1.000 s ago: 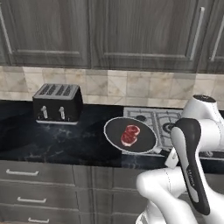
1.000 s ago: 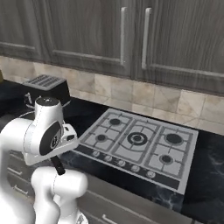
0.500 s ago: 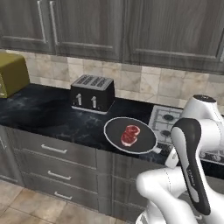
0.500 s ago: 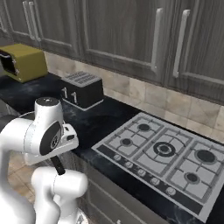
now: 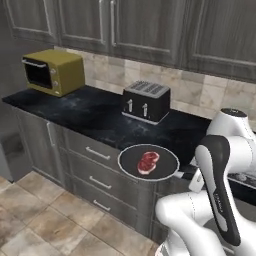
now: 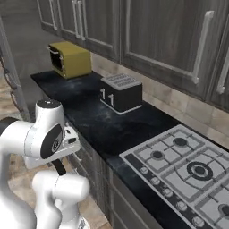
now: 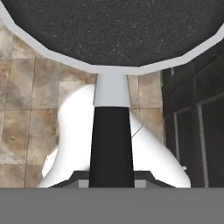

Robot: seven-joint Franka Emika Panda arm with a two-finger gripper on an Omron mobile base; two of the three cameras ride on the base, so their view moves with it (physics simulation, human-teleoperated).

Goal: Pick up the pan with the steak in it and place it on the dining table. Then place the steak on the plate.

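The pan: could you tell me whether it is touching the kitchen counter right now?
Apart. In the left base view the pan, with the steak in it, hangs out past the counter edge, in front of the drawer fronts.

Black pan [image 5: 148,162], red marbled steak [image 5: 148,162]

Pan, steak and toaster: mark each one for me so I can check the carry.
pan [image 5: 167,159], left base view, bare black floor right of the meat.
steak [image 5: 148,162], left base view, middle of the red slab.
toaster [image 6: 120,93], right base view, its dark front face.
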